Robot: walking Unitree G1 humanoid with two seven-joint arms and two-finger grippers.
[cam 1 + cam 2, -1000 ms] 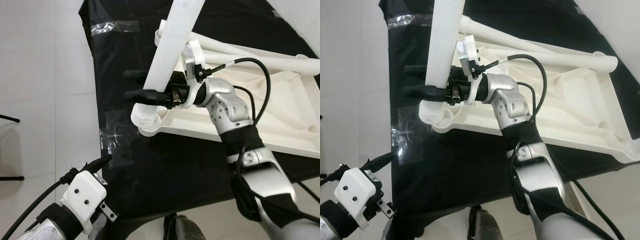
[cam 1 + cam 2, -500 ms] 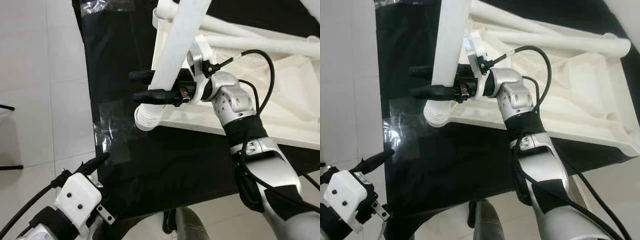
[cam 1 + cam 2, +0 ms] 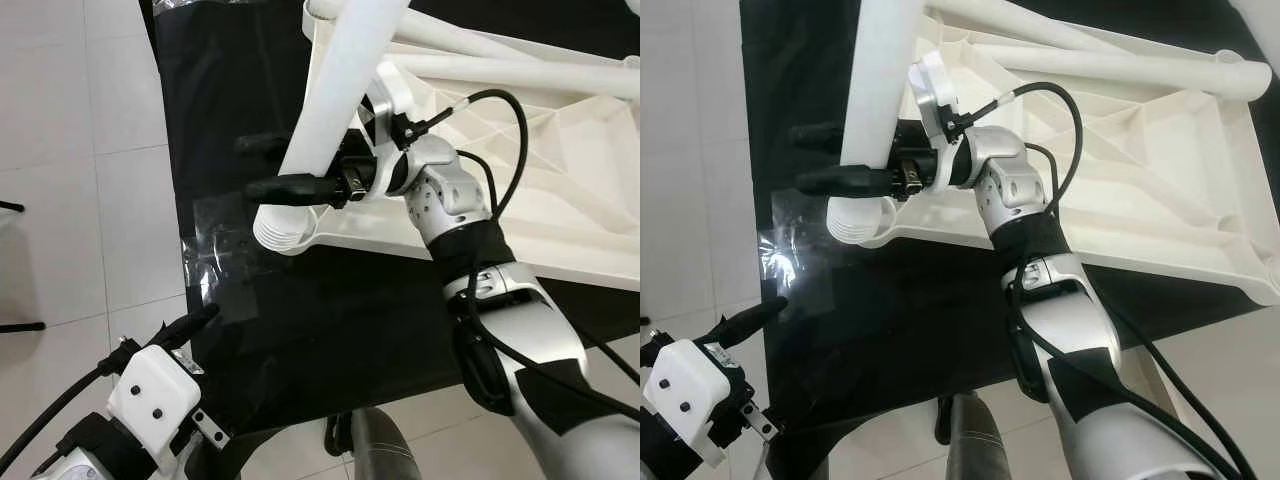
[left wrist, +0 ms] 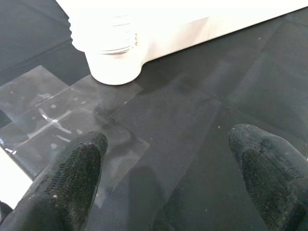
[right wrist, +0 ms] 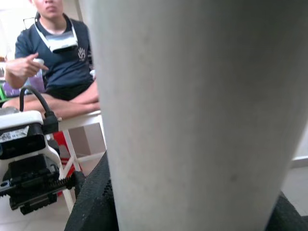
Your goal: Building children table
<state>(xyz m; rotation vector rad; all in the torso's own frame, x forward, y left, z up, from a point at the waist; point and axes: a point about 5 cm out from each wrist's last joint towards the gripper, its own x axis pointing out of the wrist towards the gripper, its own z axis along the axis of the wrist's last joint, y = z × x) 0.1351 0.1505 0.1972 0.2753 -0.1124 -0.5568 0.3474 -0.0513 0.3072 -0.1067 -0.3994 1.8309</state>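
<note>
Step in hand, as I read it: seating a leg into the corner socket of the upturned white plastic table top [image 3: 560,170], which lies underside-up on a table covered with black cloth.

- Right gripper [image 3: 290,165] is clenched across the long white plastic tube leg [image 3: 345,90], both black fingers wrapped round it just above its ribbed, threaded end [image 3: 280,225]. The right wrist view shows the leg pinched between the two pads.
- The leg stands steeply, top leaning away from the camera. Its threaded end sits at the near-left corner of the table top, over the round white corner socket [image 4: 115,72]. Can't tell whether the thread has engaged or is just resting on the rim.
- Other white legs [image 3: 1110,70] lie along the far side of the table top; can't tell if they're mounted.
- Left gripper [image 4: 163,183] hovers low over the cloth near a patch of clear tape [image 4: 53,115], fingers spread wide, holding nothing, well short of the socket.
- A seated person [image 5: 53,57] in a dark shirt is in the background of the right wrist view.

Next move, my judgement: square the leg axis to the socket, then push down and twist to start the thread. Tilt looks like the risk: cross-threading, or the table top sliding on the cloth. The free left gripper could brace the corner.
</note>
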